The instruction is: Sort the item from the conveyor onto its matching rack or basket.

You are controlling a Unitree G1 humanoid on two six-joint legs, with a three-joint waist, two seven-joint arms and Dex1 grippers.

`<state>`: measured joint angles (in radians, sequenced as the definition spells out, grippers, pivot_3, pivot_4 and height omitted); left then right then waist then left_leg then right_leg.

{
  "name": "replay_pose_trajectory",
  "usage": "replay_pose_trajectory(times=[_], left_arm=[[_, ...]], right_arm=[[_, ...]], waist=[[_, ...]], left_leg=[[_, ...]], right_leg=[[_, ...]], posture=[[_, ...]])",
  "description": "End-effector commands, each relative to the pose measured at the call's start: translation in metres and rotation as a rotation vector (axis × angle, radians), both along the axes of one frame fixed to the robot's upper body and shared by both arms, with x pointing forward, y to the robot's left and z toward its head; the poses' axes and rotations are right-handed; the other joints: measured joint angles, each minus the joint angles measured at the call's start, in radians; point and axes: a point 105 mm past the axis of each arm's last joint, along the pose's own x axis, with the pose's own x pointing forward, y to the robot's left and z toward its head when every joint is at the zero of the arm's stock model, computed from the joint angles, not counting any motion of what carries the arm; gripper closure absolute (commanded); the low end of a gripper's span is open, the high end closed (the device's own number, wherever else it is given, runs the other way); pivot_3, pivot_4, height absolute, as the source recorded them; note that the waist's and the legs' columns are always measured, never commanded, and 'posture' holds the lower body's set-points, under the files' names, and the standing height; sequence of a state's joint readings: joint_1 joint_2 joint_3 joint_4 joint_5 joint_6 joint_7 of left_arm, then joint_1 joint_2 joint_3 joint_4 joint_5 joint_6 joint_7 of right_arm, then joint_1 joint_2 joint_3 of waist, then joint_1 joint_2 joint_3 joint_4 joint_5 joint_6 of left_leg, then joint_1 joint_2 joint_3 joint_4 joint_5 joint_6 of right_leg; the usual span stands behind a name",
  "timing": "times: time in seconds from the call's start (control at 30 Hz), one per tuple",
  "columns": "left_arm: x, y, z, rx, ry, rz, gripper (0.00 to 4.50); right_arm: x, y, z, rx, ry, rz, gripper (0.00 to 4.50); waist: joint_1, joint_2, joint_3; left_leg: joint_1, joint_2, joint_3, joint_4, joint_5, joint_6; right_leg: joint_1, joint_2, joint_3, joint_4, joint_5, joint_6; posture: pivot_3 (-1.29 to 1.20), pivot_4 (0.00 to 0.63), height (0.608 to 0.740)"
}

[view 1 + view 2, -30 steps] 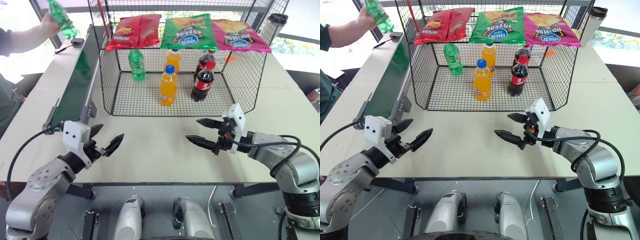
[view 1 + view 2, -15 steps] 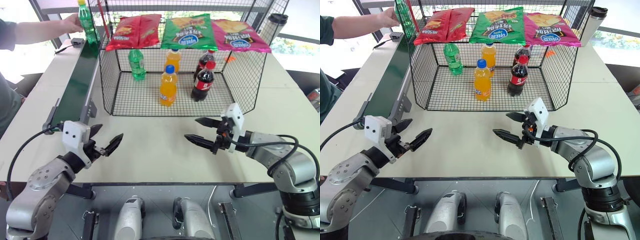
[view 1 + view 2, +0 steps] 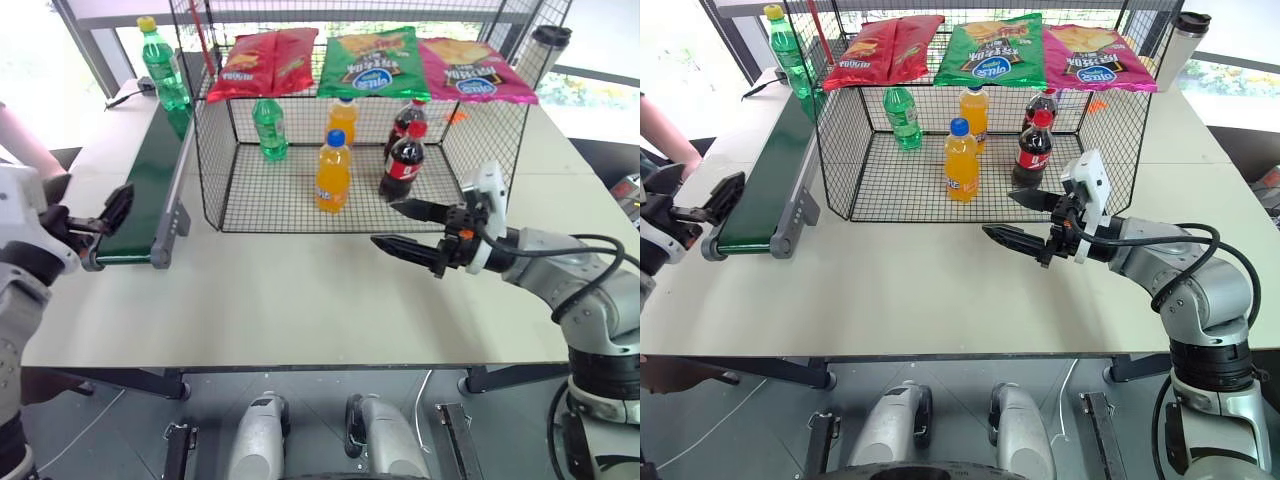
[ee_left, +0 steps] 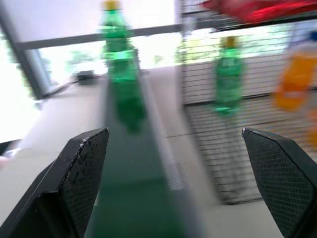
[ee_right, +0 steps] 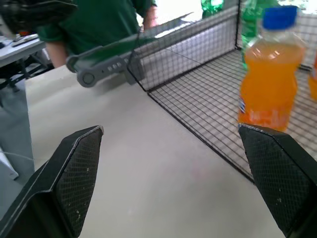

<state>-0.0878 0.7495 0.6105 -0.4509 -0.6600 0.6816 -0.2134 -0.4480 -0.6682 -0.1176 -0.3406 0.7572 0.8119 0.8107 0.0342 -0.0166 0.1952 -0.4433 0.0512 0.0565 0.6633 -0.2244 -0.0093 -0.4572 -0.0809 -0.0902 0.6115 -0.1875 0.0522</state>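
At the conveyor's (image 3: 150, 190) far end your yellow-capped bottle (image 3: 163, 68) stands upright, its green label unreadable; left claw (image 3: 92, 217) and right claw (image 3: 408, 229) gape empty.

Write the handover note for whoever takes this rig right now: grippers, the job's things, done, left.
Left gripper: open, empty, at the conveyor's near end.
Right gripper: open, empty, over the table in front of the wire cage.
Yellow-capped green bottle: upright at the conveyor's far end.
Done: nothing sorted.
Left: grasp the bottle, set it in the cage, probably beside the green bottle there.
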Motion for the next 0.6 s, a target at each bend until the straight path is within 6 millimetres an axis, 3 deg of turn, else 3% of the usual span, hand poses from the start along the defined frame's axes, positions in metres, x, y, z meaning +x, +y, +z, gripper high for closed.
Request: replay_pose_trajectory(times=[0.03,0.17,0.4,0.6], left_arm=[[0.006,0.026,-0.002,0.059,-0.017,0.195,0.03],[0.023,0.041,-0.02,0.045,-0.004,0.337,0.03],[0.061,0.022,-0.024,-0.017,-0.071,0.235,0.03],[0.076,0.01,-0.017,0.004,-0.095,0.176,0.03]], right_arm=[[-0.012,0.021,-0.003,-0.081,-0.05,0.088,0.0],[-0.018,0.033,-0.021,-0.132,-0.036,0.128,0.0],[-0.015,0.035,-0.038,-0.14,-0.008,0.12,0.0],[-0.012,0.029,-0.046,-0.147,-0.002,0.091,0.0]], waist=[[0.005,0.0,0.0],[0.007,-0.001,0.0],[0.005,-0.002,0.0],[0.003,-0.002,0.0]], left_leg=[[0.0,0.0,0.0,0.0,-0.001,-0.002],[-0.001,0.0,0.001,0.0,-0.001,-0.002],[-0.001,0.0,0.002,0.0,0.0,0.0],[-0.001,0.0,0.002,0.0,0.0,0.001]], right_leg=[[0.0,0.0,0.0,-0.001,0.0,0.0],[0.0,-0.002,0.0,-0.001,0.0,0.0],[0.0,-0.001,0.0,-0.001,0.002,-0.002],[0.0,-0.001,0.0,0.0,0.003,-0.003]], posture=[[0.0,0.15,0.74],[0.0,0.15,0.74],[0.0,0.15,0.74],[0.0,0.15,0.74]])
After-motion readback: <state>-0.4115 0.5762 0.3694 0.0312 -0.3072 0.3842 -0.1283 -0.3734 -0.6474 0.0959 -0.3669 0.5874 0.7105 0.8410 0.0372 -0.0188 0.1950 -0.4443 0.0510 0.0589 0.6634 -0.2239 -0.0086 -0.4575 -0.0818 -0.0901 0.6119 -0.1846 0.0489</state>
